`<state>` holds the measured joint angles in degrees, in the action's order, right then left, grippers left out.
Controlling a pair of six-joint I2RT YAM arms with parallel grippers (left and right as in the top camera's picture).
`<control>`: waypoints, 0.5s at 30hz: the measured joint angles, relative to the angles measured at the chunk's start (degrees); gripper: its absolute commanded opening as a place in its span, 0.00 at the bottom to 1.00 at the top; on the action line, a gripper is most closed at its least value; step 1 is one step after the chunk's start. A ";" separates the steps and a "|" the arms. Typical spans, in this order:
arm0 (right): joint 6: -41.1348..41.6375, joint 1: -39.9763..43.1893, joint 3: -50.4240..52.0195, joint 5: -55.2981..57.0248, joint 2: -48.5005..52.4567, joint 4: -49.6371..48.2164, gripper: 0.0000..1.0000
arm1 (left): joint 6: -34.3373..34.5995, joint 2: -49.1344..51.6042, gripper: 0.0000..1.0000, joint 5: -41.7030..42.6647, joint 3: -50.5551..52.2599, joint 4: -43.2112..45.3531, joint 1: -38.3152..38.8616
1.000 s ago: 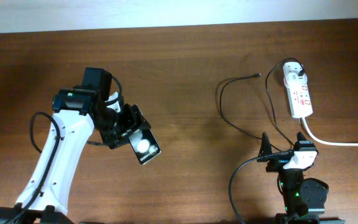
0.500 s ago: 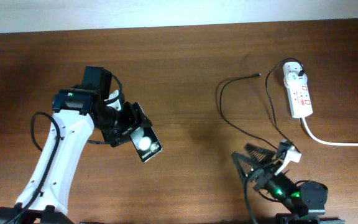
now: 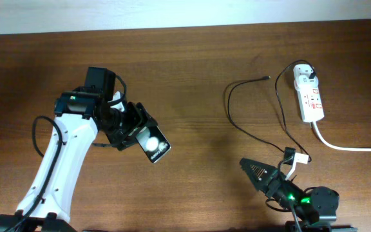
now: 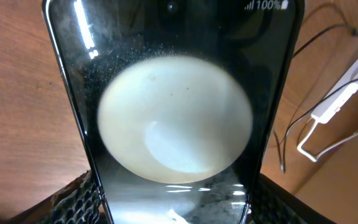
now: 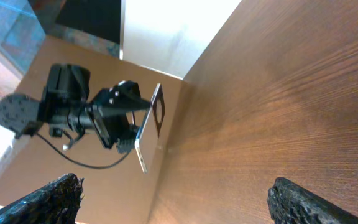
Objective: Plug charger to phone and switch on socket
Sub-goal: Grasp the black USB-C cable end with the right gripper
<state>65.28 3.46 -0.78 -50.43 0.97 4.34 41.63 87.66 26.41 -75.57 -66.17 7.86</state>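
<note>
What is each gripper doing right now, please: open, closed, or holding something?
Left gripper: closed on the phone.
Right gripper: open, holding nothing.

Phone [image 3: 152,145]: black slab with a white round patch, screen lit, lifted and tilted, left of centre. Charger [image 3: 227,102]: thin black cable lying in loose loops, connector tip unplugged and well apart from the phone, white plug seated in the far end of the socket [image 3: 309,98]. The socket is a white strip with red marks, far right.

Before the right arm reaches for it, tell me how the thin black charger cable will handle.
The charger will probably be floppy: it lies in loose curves. Likely light, being so thin. Its other end runs to the socket, so pulling may tauten it.
</note>
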 measured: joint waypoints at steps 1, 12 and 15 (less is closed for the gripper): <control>-0.68 0.00 -0.02 -0.31 0.13 0.15 0.99 | 1.20 0.00 0.54 0.02 0.00 0.44 0.00; -5.57 -3.74 -12.17 -0.15 13.97 7.30 0.99 | 6.21 0.00 0.54 0.20 0.04 2.01 0.00; -8.68 -9.68 -18.10 3.41 21.38 11.19 0.99 | 6.23 0.00 0.54 0.22 0.04 2.03 0.00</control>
<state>56.60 -6.22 -18.87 -47.03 22.35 15.53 47.86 87.66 26.63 -75.53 -64.14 7.86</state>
